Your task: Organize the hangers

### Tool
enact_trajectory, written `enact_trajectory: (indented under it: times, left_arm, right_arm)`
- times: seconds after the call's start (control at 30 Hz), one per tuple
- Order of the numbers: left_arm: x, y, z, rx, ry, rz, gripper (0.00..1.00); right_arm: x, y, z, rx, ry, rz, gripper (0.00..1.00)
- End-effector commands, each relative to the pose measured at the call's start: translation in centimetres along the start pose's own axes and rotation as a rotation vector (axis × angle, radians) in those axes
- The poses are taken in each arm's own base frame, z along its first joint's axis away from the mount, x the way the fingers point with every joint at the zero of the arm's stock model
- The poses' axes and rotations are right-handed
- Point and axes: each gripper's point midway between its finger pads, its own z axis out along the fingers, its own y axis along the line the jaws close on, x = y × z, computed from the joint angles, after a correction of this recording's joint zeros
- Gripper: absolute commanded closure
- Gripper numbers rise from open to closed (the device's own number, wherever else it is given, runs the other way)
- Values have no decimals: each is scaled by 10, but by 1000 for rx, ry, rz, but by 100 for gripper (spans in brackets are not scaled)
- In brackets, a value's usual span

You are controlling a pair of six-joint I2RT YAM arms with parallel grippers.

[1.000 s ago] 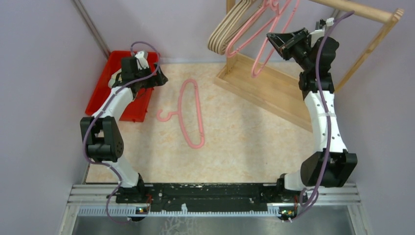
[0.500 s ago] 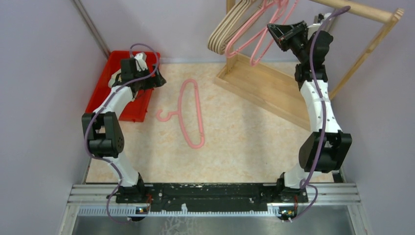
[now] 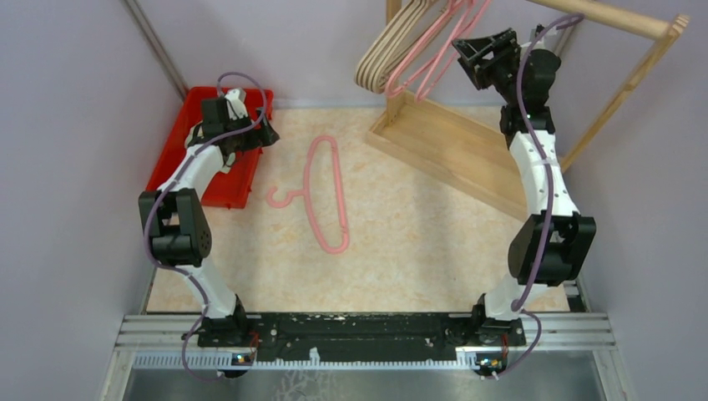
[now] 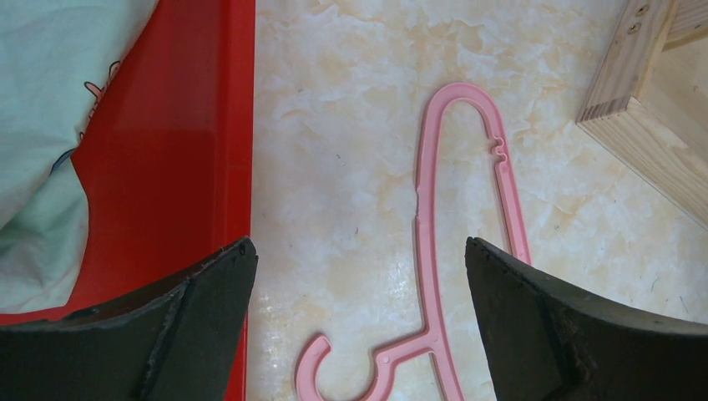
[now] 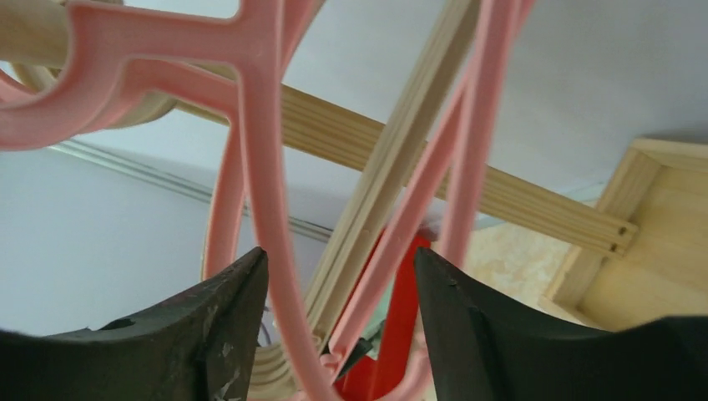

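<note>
One pink hanger (image 3: pixel 326 194) lies flat on the table, hook towards the left. In the left wrist view that pink hanger (image 4: pixel 427 209) shows below and between the fingers of my left gripper (image 4: pixel 359 246), which is open and hovers by the red bin's edge (image 3: pixel 257 135). Beige hangers (image 3: pixel 386 52) and pink hangers (image 3: pixel 434 48) hang from the wooden rack's rod. High beside them my right gripper (image 3: pixel 476 52) is open. A hanging pink hanger (image 5: pixel 260 167) passes between its spread fingers (image 5: pixel 341 251), the bar close to the left finger, hook over the rod.
A red bin (image 3: pixel 185 142) holding pale green cloth (image 4: pixel 42 125) sits at the back left. The wooden rack's base (image 3: pixel 451 146) and top rod (image 3: pixel 622 17) fill the back right. Purple walls close both sides.
My right gripper has moved down a little and opened, letting go of the pink hanger, which now hangs with the others. The left arm has shifted only slightly.
</note>
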Motion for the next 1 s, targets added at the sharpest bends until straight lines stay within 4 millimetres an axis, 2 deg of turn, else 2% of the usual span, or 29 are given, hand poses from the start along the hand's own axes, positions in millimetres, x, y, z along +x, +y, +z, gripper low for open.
enact_trajectory:
  times: [0.0, 0.17, 0.27, 0.37, 0.43, 0.53, 0.63, 0.73, 0.83, 0.97]
  left_arm:
    - [-10, -3, 4, 28, -15, 15, 0]
    - [-4, -3, 5, 33, -7, 8, 0]
    - [0, -2, 6, 32, 1, 6, 0]
    - [6, -1, 9, 34, 16, -1, 0]
    - [7, -1, 9, 37, 18, -7, 0]
    - [8, -1, 9, 39, 22, -8, 0]
    - [12, 0, 9, 36, 33, -6, 0]
    - [12, -1, 7, 40, 36, -7, 0]
    - [15, 2, 8, 41, 46, -21, 0]
    - [12, 17, 3, 37, 42, -89, 0]
  right_arm:
    - [-13, 46, -42, 0, -72, -162, 31]
    - [0, 59, -75, 19, -39, -241, 24]
    - [24, 54, -99, 42, 28, -275, 24]
    - [60, 34, -125, 144, 122, -362, 24]
    - [92, 19, -144, 209, 190, -419, 24]
    - [158, 9, -172, 228, 317, -473, 24]
    - [224, -8, -193, 283, 460, -542, 24]
    - [280, -14, -207, 297, 577, -643, 24]
    - [325, -15, -204, 276, 689, -721, 25]
    - [375, -17, -176, 230, 786, -803, 25]
